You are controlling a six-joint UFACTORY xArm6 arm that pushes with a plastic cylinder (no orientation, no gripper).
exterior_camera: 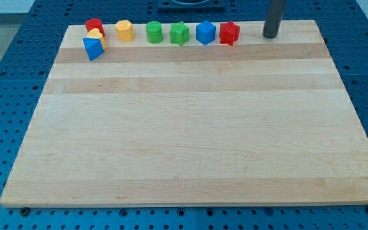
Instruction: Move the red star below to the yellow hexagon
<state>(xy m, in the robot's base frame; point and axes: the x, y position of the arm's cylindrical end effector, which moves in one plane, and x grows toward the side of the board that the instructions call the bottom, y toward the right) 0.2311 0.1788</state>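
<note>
Currently: red star (229,32) faceted, glossy, at wooden board (190,140) top edge | blue block (205,32) just to its left | yellow hexagon (125,30) well left | my tip (270,36) just right, apart | no pincer fitted.

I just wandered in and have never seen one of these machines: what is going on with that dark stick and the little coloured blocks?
A robot arm pushes blocks around a wooden board with a rod. My tip rests near the view's top edge, just right of the red star and not touching it. The star ends a row with the blue block, green star, green block and yellow hexagon. It should end up below that hexagon; it is not there yet.
</note>
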